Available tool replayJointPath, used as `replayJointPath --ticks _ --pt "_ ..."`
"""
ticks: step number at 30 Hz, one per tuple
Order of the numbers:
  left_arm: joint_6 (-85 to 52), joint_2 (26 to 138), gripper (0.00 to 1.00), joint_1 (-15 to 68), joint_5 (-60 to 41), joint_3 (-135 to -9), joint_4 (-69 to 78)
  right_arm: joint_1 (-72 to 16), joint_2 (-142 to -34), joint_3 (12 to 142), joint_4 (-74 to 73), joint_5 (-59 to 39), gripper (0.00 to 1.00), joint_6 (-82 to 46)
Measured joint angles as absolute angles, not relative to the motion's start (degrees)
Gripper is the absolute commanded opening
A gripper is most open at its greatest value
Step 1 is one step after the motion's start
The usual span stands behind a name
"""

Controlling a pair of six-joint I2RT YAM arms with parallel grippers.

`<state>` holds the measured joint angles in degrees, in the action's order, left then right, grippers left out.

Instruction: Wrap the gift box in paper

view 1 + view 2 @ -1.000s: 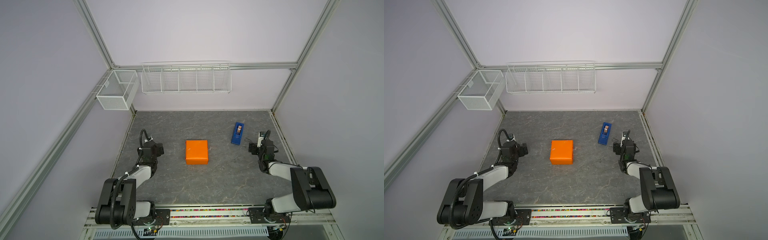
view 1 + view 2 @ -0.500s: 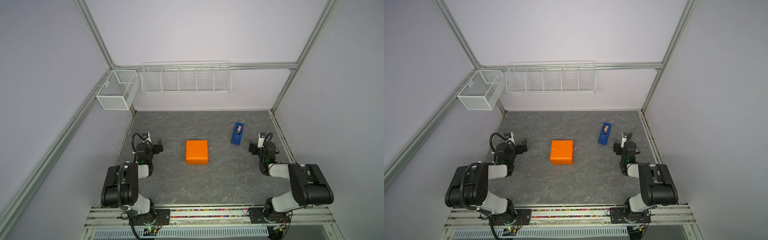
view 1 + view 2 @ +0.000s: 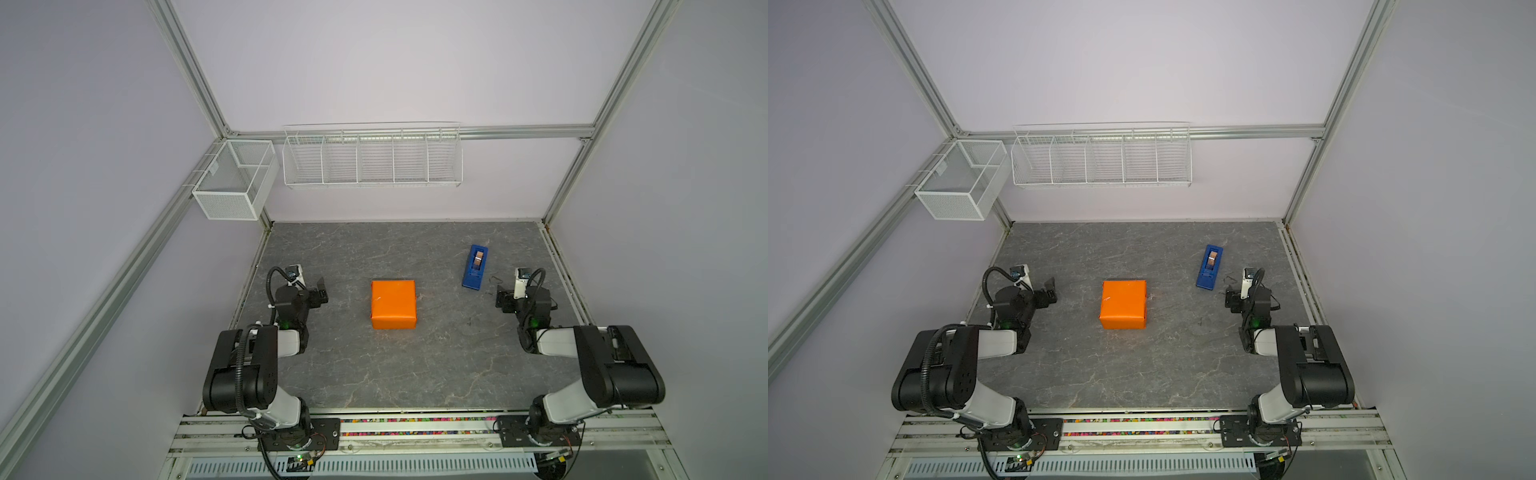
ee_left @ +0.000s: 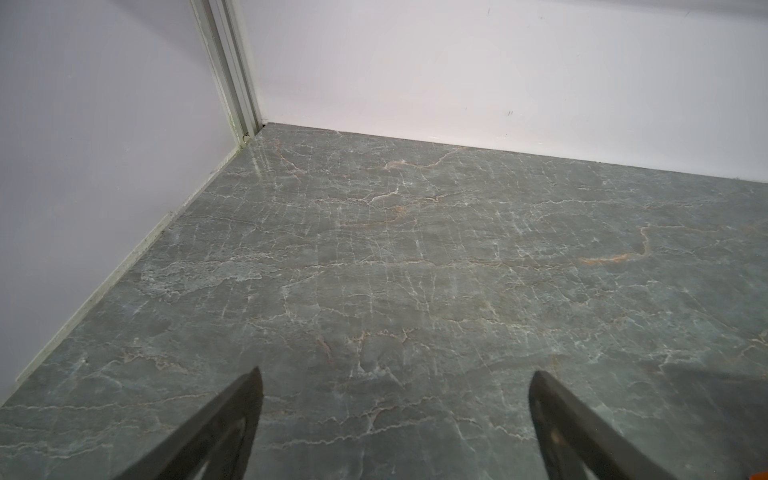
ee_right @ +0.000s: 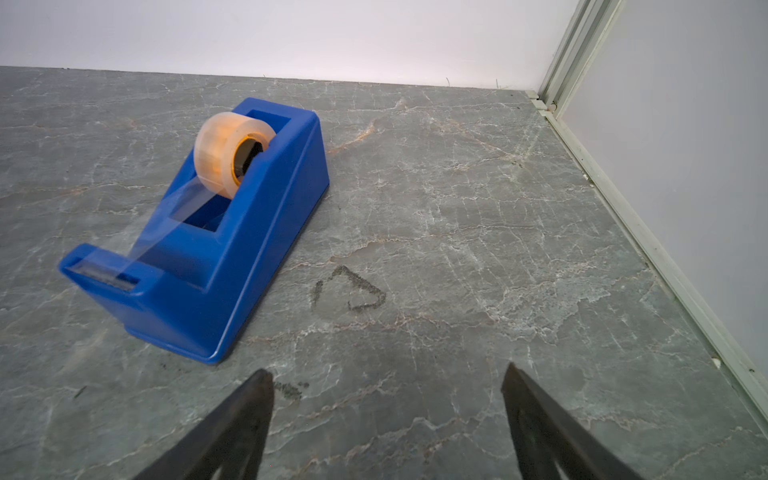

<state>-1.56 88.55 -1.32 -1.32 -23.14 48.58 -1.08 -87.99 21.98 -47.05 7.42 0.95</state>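
The paper point(image 3: 393, 303) point(image 3: 1123, 303) is orange and folded tightly around a squarish low parcel in the middle of the table, seen in both top views. The gift box is hidden inside it. My left gripper point(image 3: 321, 291) point(image 3: 1050, 291) hovers open left of the parcel, well apart from it. In the left wrist view the left gripper point(image 4: 397, 372) frames only bare table. My right gripper point(image 3: 501, 300) point(image 3: 1230, 300) stands open far to the parcel's right. The right wrist view shows the right gripper point(image 5: 387, 369) with nothing between its fingers.
A blue tape dispenser point(image 3: 474, 268) point(image 3: 1209, 268) point(image 5: 208, 232) with a clear roll sits just ahead of the right gripper. A white mesh basket point(image 3: 235, 183) hangs on the left wall and a wire rack point(image 3: 372, 158) on the back wall. Side walls run close beside both arms.
The left gripper has turned a little, staying near the table's left side. The right arm has barely moved. The parcel and dispenser have not moved.
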Motion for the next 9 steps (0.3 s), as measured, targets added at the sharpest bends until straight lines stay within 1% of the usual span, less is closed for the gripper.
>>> replayJointPath --ticks 9 --pt "-1.6 88.6 0.99 -1.3 -1.3 -23.1 49.1 -0.4 -88.0 22.0 -47.0 6.3 0.89 0.9"
